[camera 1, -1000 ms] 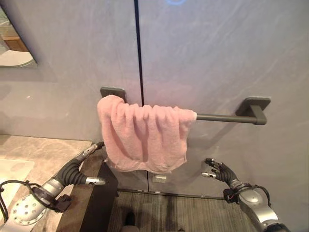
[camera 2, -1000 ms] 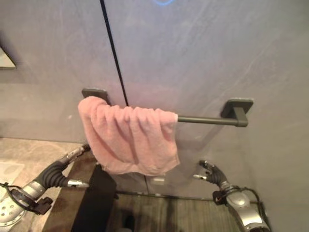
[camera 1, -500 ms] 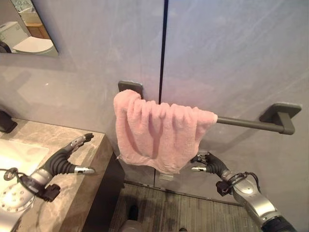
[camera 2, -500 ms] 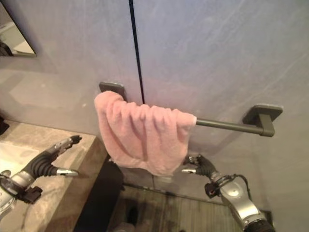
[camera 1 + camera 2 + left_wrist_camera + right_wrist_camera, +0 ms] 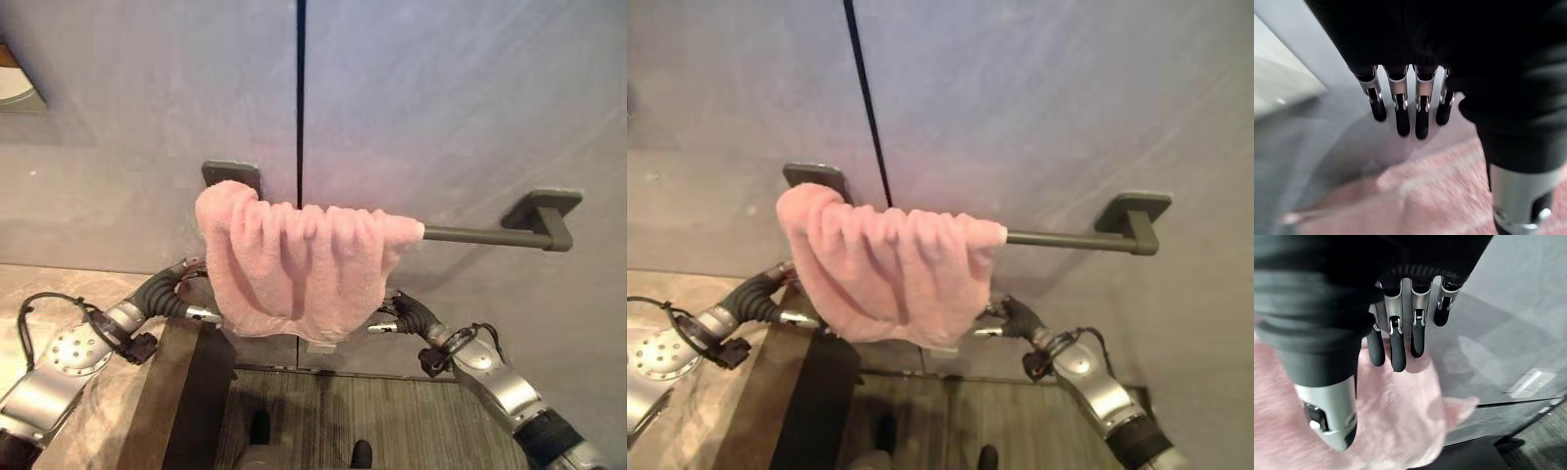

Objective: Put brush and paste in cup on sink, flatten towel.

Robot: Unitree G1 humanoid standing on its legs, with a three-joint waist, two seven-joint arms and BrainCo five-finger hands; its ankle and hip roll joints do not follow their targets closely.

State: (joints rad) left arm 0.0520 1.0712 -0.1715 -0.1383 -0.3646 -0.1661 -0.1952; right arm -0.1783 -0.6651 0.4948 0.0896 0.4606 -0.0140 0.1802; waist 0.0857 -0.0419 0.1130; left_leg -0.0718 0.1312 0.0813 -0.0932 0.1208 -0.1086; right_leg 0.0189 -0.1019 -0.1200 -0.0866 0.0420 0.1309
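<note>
A pink towel [image 5: 294,269] hangs bunched on the left half of a dark towel bar [image 5: 485,234] fixed to the grey wall. My left hand [image 5: 174,292] is open at the towel's lower left edge, fingers straight toward the cloth [image 5: 1415,191]. Over on the other side, my right hand [image 5: 402,315] is open at the towel's lower right corner, with the pink cloth [image 5: 1400,431] right under its straight fingers. Neither hand has cloth pinched between thumb and fingers.
A marble counter [image 5: 118,392] with a dark side panel [image 5: 196,392] sits at the lower left, just under my left arm. A mirror's corner [image 5: 15,93] shows at the upper left. Striped flooring [image 5: 372,421] lies below the towel. The bar's right bracket [image 5: 544,211] stands bare.
Both hands have closed in on the towel's lower corners from each side. The camera has also shifted, moving the whole scene in the picture.
</note>
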